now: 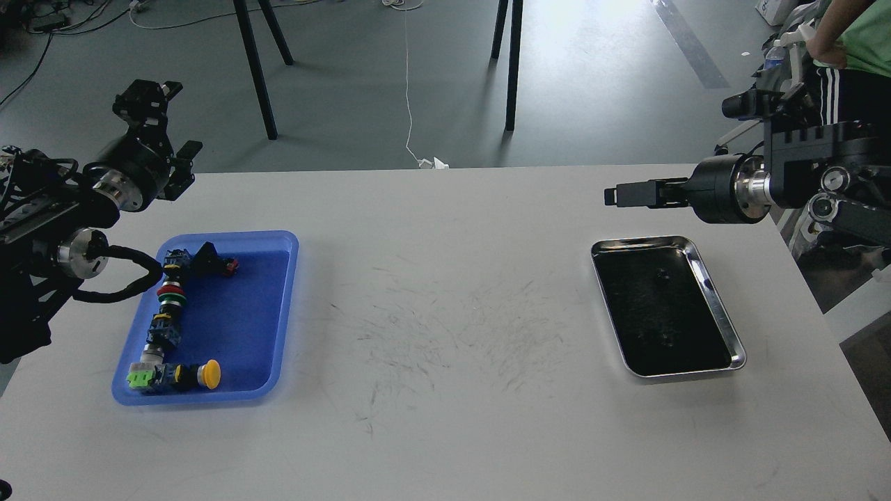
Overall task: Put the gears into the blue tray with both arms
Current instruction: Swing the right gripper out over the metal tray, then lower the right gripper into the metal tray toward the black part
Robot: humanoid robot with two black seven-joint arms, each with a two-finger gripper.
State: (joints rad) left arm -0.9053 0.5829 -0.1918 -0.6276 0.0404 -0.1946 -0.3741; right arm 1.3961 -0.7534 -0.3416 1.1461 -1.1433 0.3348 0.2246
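The blue tray (237,327) lies on the left of the white table. Small dark gears (661,276) show faintly against the black inside of a silver tray (721,314) on the right, with more gears (665,339) nearer its front end. My left gripper (166,125) hangs open above the table's far left edge, behind the blue tray, with nothing between its fingers. My right gripper (619,195) points left, slanting down, just behind the silver tray's far end. It is seen edge-on as one narrow bar, so its fingers cannot be told apart.
Several coloured push-button switches (169,292) line the blue tray's left side and front. Black stand legs (254,62) rise from the floor beyond the table. A person (853,42) stands at the top right, near my right arm.
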